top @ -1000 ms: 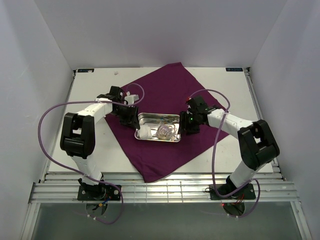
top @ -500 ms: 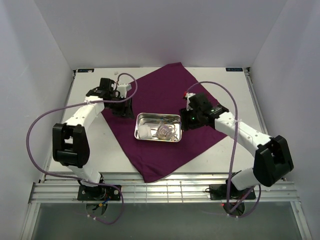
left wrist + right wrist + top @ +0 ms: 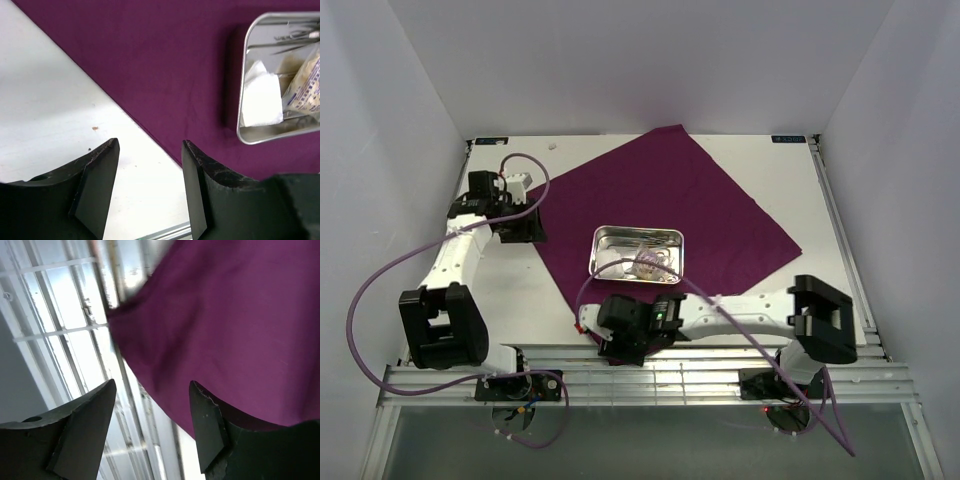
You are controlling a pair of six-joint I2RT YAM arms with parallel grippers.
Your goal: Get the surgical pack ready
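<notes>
White table (image 3: 790, 170) bears purple cloth (image 3: 660, 190).

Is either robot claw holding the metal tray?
No, the steel tray sits on the purple cloth, with the left gripper and right gripper both away from it.

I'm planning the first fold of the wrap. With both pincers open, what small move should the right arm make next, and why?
Probably lower the right pincer and close it on the near corner of the purple cloth. The pincer hovers open over that corner, the cloth lies flat, and the steel tray sits loaded at its middle, so folding looks ready to begin.
</notes>
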